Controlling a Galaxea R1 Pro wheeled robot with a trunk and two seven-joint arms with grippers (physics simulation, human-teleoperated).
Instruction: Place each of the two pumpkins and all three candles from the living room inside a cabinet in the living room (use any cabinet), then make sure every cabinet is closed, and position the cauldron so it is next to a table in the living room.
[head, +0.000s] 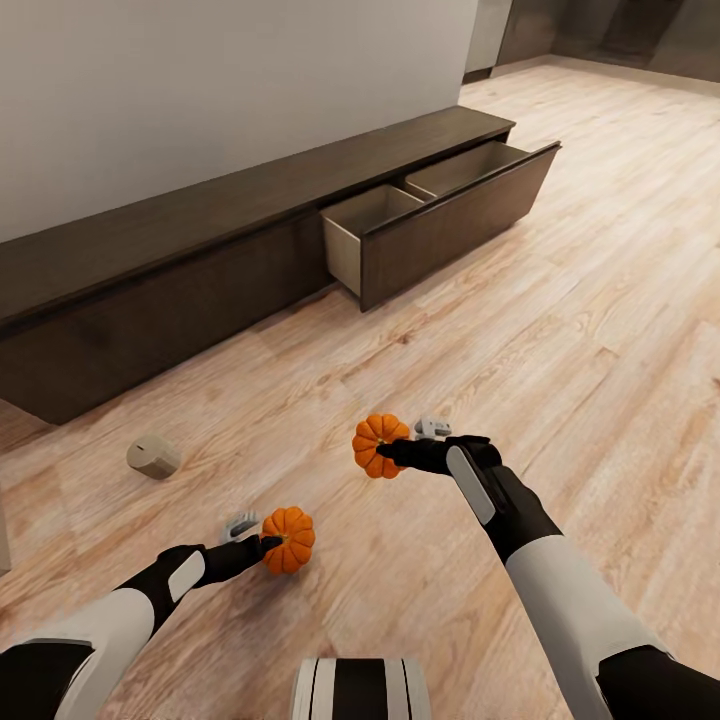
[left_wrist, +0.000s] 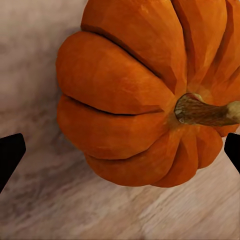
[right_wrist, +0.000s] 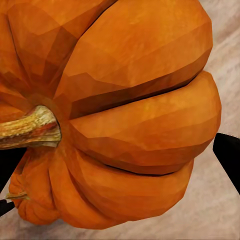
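currently two ribbed orange pumpkins, brown stems: left gripper (head: 268, 545) open around near pumpkin (head: 289, 539), right gripper (head: 392, 452) clamps far pumpkin (head: 379, 444), both arms stretched forward.

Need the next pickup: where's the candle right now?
In the head view the candle lies on its side on the wood floor at the left, in front of the closed part of the cabinet, beyond the left end effector and its pumpkin.
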